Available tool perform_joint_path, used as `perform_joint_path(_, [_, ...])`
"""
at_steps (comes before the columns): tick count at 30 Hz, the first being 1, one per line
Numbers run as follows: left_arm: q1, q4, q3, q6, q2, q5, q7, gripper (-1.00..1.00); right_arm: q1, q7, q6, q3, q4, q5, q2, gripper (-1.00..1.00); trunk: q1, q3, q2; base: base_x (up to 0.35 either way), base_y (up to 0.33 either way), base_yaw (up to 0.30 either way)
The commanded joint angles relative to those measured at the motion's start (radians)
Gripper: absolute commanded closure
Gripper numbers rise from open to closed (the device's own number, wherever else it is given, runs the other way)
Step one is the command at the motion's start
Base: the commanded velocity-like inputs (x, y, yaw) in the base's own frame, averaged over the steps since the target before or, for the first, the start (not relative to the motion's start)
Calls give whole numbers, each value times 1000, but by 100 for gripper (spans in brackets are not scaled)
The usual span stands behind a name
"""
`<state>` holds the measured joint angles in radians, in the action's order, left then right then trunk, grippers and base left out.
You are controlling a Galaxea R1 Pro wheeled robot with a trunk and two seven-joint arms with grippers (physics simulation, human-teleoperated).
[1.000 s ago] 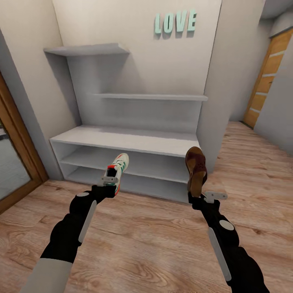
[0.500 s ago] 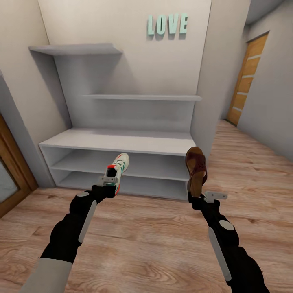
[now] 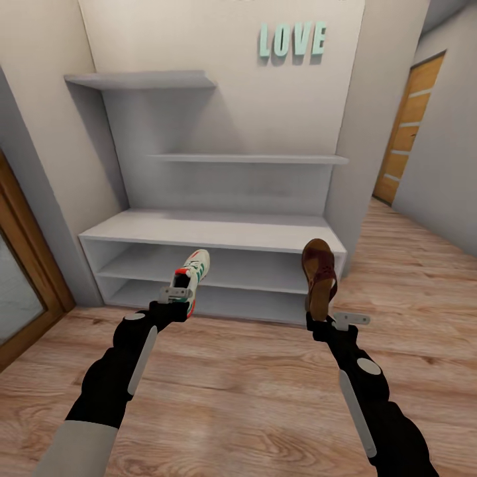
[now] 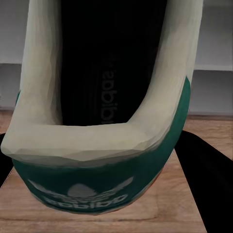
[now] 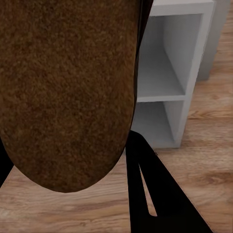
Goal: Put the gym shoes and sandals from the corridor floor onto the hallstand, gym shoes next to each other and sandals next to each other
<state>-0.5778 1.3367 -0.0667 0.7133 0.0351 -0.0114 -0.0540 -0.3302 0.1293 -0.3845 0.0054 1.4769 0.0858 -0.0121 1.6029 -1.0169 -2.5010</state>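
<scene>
Two shoes are up off the corridor floor (image 3: 252, 391), one in each hand. The left hand (image 3: 177, 296) is closed on a gym shoe (image 3: 193, 275) at its heel end, and the shoe rises tilted, toe pointing up and toward the hallstand (image 3: 218, 228). In the left wrist view the gym shoe (image 4: 104, 141) shows its dark inside, its pale collar and a green heel tab with a white logo. The right hand (image 3: 324, 318) is closed on a sandal (image 3: 319, 271) by its heel end; the sandal stands nearly upright, its toe end uppermost, with the dark strap across its upper part. In the right wrist view the sandal (image 5: 68, 92) shows a broad brown surface, with one dark finger (image 5: 145, 189) beside it.

Both shoes hang in front of the hallstand's lower tiers, the gym shoe before the middle of the front edge and the sandal near the right front corner. Whether either touches the rack cannot be told from the head view. The hallstand has a flat top, two open shelf tiers below, and two stepped floating shelves on its tall back panel, the higher one to the left. Mint letters reading LOVE (image 3: 292, 40) hang on the wall above. A wooden door (image 3: 404, 132) stands at the far right, and a wood-framed panel (image 3: 23, 291) at the left.
</scene>
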Motion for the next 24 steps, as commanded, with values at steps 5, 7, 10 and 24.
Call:
perform_joint_path(5, [0,1,1,5,0,-1,-3,100,-1,9,-5,1,2,12,0,100,0,-1,0,1,56,0])
perform_joint_path(7, [0,1,1,5,0,-1,-3,100,-1,9,-5,-1,0,12,0,100,0,-1,0,0,3,0])
perform_joint_path(10, [0,1,1,5,0,-1,-3,100,-1,9,-5,-1,0,12,0,100,0,-1,0,0,0,0])
perform_joint_path(24, [0,-113,3,-90,0,-2,-1,100,-1,12,-5,-6,4,11,0,100,0,-1,0,0,0,-18])
